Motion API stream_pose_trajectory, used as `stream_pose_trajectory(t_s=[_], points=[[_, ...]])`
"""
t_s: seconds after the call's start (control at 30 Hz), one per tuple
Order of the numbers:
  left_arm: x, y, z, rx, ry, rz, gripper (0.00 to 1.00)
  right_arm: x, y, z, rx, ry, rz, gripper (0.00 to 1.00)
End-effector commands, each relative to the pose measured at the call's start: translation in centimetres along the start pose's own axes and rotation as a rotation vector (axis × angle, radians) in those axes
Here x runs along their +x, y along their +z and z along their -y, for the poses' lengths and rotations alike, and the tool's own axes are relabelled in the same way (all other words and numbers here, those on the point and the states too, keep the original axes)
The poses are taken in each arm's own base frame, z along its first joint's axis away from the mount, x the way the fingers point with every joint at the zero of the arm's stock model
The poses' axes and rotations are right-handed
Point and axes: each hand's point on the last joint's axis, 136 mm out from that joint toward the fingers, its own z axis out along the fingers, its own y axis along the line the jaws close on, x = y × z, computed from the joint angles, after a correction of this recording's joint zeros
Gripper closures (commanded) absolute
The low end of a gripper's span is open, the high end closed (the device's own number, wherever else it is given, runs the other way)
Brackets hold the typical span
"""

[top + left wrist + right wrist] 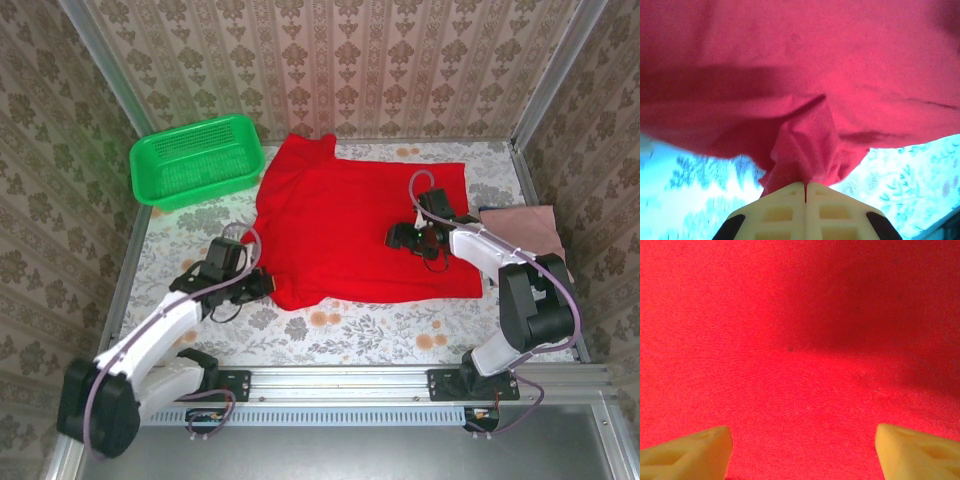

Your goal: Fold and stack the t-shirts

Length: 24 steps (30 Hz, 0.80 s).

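A red t-shirt (350,215) lies spread flat in the middle of a flower-patterned counter (350,335), reaching almost to the far edge. Its longer side runs left to right, roughly parallel with the near edge.

The left hand (262,284) sits at the shirt's near left corner. Seen from the left wrist, the left hand (806,186) has its fingers pressed together, pinching a gathered ridge of red cloth (805,145). From this hand, all the rest of the shirt lies away towards the far edge and to the right, so a fold would probably carry the corner that way.

The right hand (402,237) hangs low over the right half of the shirt. From its wrist, the right hand (802,450) is spread wide with nothing between its fingers, only flat red cloth below. Whether it touches the cloth is unclear.

A pink t-shirt (525,225) lies at the right edge of the counter, partly hidden behind the right arm, so its folds are hard to judge. A green basket (195,160) stands at the far left corner. The red shirt's upper face reads as plain red.
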Motion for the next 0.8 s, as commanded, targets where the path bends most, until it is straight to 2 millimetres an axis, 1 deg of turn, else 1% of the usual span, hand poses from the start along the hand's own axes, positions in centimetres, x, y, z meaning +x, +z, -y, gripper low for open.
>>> stream_pose_trajectory(t_s=[0.0, 0.17, 0.27, 0.37, 0.47, 0.5, 0.53, 0.57, 0.6, 0.63, 0.7, 0.77], points=[[3.9, -1.7, -3.2, -0.133, -0.219, -0.069, 1.00, -0.4, 0.0, -0.7, -0.014, -0.005, -0.003, 0.24], [7.0, -3.4, -4.6, -0.163, -0.460, -0.080, 1.00, -0.4, 0.1, -0.6, -0.008, -0.005, -0.007, 0.24], [8.3, -4.2, -5.8, -0.210, -0.550, -0.077, 1.00, -0.5, 0.2, -0.5, -0.001, -0.004, -0.001, 0.24], [9.7, -4.7, -6.5, -0.256, -0.633, -0.108, 1.00, -0.5, 0.3, -0.4, 0.002, 0.000, -0.004, 0.24], [10.2, -5.7, -6.9, -0.302, -0.662, -0.113, 1.00, -0.6, 0.4, -0.5, 0.001, -0.002, -0.004, 0.24], [10.2, -5.7, -6.7, -0.295, -0.663, -0.116, 0.91, -0.7, 0.5, -0.5, 0.001, -0.001, -0.003, 0.24], [10.1, -5.6, -6.6, -0.289, -0.669, -0.116, 0.67, -0.8, 0.4, -0.5, 0.001, 0.000, -0.001, 0.24], [9.9, -5.6, -6.5, -0.285, -0.671, -0.113, 0.46, -0.8, 0.4, -0.6, 0.002, -0.001, 0.000, 0.24], [9.6, -5.7, -6.3, -0.283, -0.669, -0.101, 0.31, -0.9, 0.4, -0.6, 0.002, 0.000, 0.003, 0.24], [9.0, -5.8, -6.2, -0.286, -0.662, -0.082, 0.25, -1.0, 0.3, -0.6, 0.003, 0.000, 0.006, 0.24], [8.0, -6.2, -6.0, -0.292, -0.642, -0.046, 0.20, -1.1, 0.2, -0.7, 0.004, 0.000, 0.006, 0.24], [6.8, -6.5, -5.9, -0.307, -0.609, -0.013, 0.18, -1.1, 0.2, -0.7, 0.004, -0.002, 0.005, 0.24]])
